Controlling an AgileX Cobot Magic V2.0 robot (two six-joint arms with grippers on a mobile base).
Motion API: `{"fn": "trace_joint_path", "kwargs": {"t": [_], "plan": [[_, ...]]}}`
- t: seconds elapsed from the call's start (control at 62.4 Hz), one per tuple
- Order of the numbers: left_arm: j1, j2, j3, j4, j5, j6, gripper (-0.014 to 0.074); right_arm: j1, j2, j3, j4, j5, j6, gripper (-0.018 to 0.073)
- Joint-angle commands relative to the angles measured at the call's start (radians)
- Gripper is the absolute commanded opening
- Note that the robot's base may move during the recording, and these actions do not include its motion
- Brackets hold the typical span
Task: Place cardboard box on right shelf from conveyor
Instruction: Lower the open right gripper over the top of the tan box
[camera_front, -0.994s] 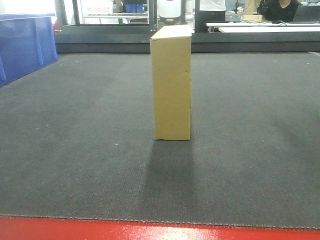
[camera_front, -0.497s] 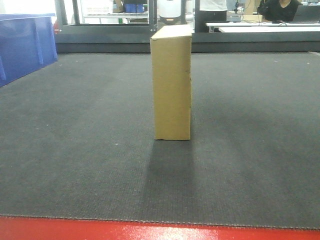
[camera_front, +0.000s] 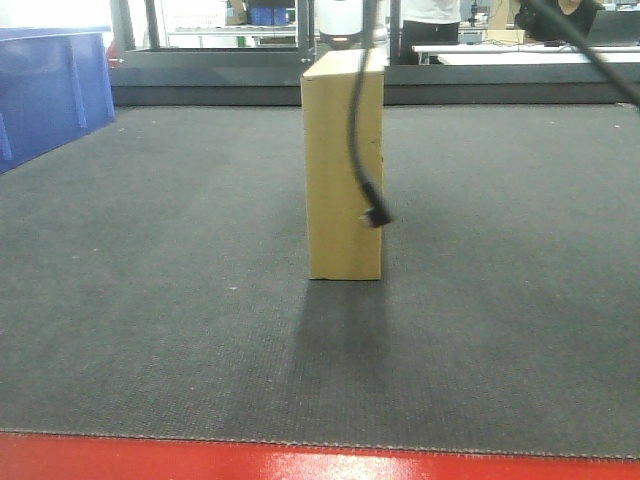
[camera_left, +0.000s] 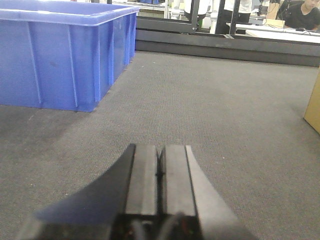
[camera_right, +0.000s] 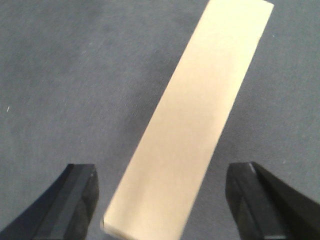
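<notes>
Now, low in the right wrist frame, my right gripper (camera_right: 165, 200) is spread wide astride the box (camera_right: 200, 115) top; I'd centre and square it before closing. My left gripper (camera_left: 160, 170) is pressed closed near the bin (camera_left: 60, 55). The front view shows the box upright mid-belt (camera_front: 150, 300); no shelf is visible.

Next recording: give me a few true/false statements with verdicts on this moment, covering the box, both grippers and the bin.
1. The cardboard box stands upright on the conveyor. True.
2. The left gripper is open. False: its fingers are pressed together, holding nothing.
3. The right gripper is clamped on the cardboard box. False: it is open, with its fingers spread wide on either side of the box and not touching it.
4. A blue bin sits on the conveyor. True.
</notes>
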Motion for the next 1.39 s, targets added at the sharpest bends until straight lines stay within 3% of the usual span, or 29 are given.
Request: {"fn": "trace_joint_path", "kwargs": {"t": [0.0,0.208,0.721,1.379], "plan": [[0.002,-0.012,-0.004,-0.007,-0.09,-0.005,-0.0119,-0.001,-0.034,-0.047,-0.065,-0.037,0.086,0.0615],[0.002,-0.012,-0.004,-0.007,-0.09,-0.005,-0.0119,-0.005,-0.01,-0.047,-0.147,-0.042,0.26,0.0615],[0.002,-0.012,-0.004,-0.007,-0.09,-0.005,-0.0119,-0.038,0.066,-0.047,-0.15,-0.105,0.261,0.0615],[0.002,-0.012,-0.004,-0.007,-0.09,-0.005,-0.0119,-0.063,0.137,-0.045,-0.149,-0.144,0.347,0.0613]]}}
